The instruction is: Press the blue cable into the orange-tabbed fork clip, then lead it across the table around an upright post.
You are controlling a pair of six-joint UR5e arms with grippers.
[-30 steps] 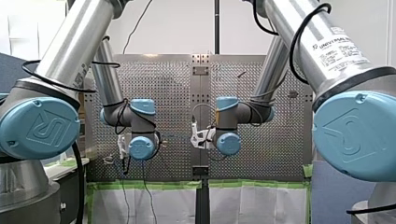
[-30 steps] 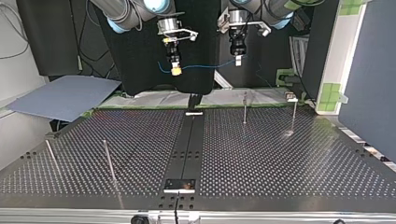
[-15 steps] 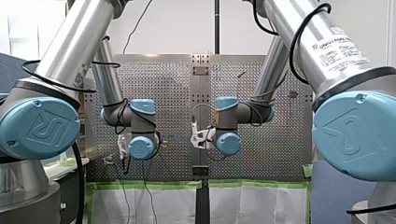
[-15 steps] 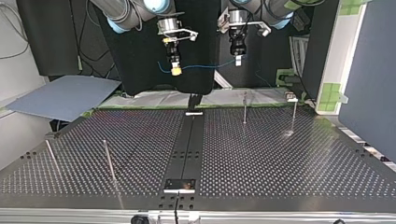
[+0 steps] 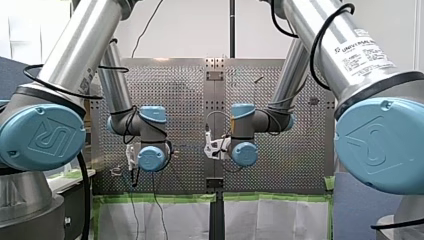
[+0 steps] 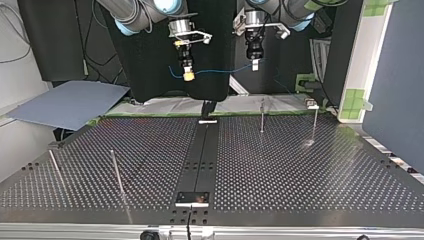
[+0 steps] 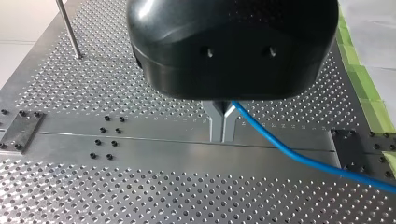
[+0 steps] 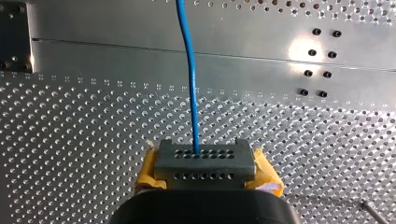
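The blue cable hangs in a slack line between my two grippers, high above the far edge of the perforated table. At the top view's right, my left gripper holds one part. Its wrist view shows the metal fingers shut on the cable, which trails off to one side. My right gripper, with yellow pads, holds the other part and a short cable tail pokes out beyond it. In the right wrist view that gripper is shut on the cable. I cannot pick out an orange-tabbed clip.
Thin upright posts stand on the table: two at the top view's far right and two at its near left. A dark centre rail runs down the middle. A grey sheet lies off the table's left.
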